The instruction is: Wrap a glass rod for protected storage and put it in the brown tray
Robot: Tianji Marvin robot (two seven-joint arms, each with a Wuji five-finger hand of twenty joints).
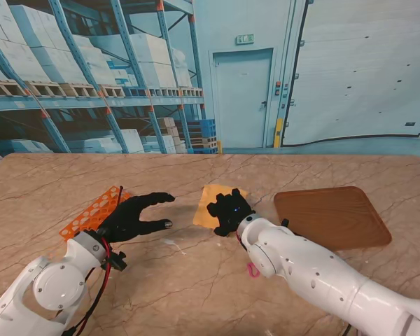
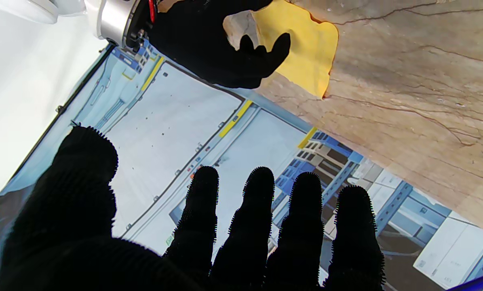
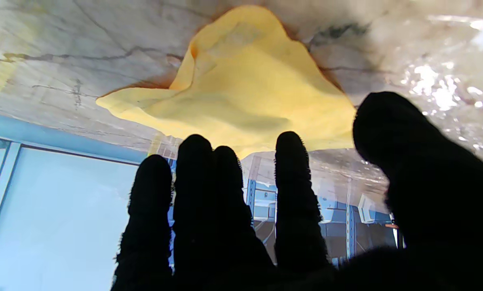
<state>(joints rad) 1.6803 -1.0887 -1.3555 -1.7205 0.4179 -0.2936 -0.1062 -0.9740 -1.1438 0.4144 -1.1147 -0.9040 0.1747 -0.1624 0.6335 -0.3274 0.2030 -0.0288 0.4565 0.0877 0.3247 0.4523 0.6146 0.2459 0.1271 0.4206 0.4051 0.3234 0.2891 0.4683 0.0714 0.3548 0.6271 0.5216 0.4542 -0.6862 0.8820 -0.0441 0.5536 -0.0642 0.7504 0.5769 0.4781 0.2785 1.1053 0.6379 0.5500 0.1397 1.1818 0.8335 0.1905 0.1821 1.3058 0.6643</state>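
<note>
Warehouse backdrop behind a marble tabletop (image 1: 217,301). The right hand (image 1: 229,210), fingers spread and empty, hovers over the yellow cloth (image 1: 208,208); the left hand (image 1: 136,217) is open at nine o'clock. I cannot make out the glass rod. The brown tray (image 1: 332,217) lies at three o'clock. Risk: a shallow pinch bunches the cloth instead of lifting its edge.

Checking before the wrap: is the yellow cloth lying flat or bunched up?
Bunched: the yellow cloth humps off the table with one edge curled, just ahead of the right hand.
</note>
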